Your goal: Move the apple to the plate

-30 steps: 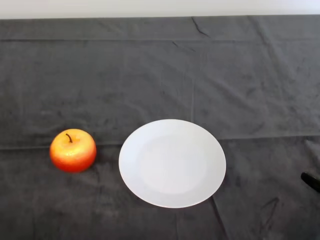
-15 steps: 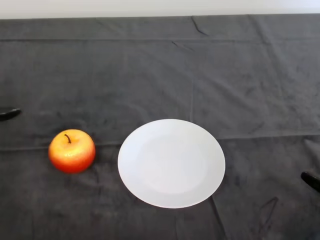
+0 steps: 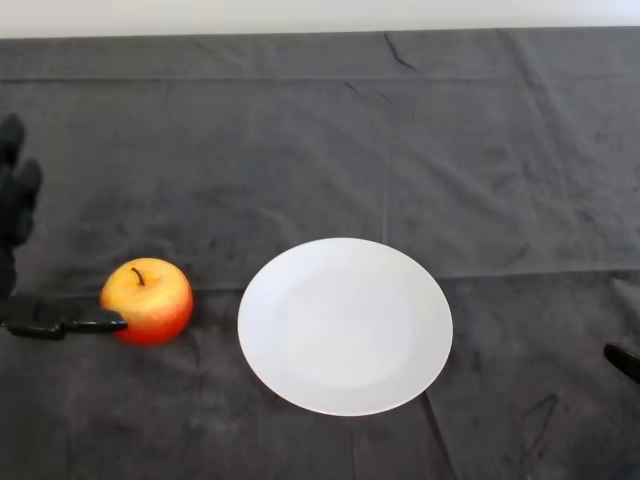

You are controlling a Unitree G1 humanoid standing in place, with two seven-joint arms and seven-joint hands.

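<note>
We see the robot hand (image 3: 22, 245) at the left edge of the view, beside the apple (image 3: 147, 300). It is black. Its fingers (image 3: 14, 190) point up and away from us, and they look straight and spread, not curled. The thumb (image 3: 65, 322) sticks out sideways, low down, and its tip is in front of the left side of the apple. Nothing is gripped; the robot hand is apart, with the apple just next to the thumb and not between thumb and fingers.

The apple is red and yellow with a small dark stem on top. It sits upright on the desk (image 3: 320, 140), which is covered by a dark grey cloth with some folds in it. The apple is to the left of the white plate (image 3: 345, 326) and close to it, but the two do not touch. The plate is round and lies flat near the middle of the desk. The apple is not yet on the plate.
</note>
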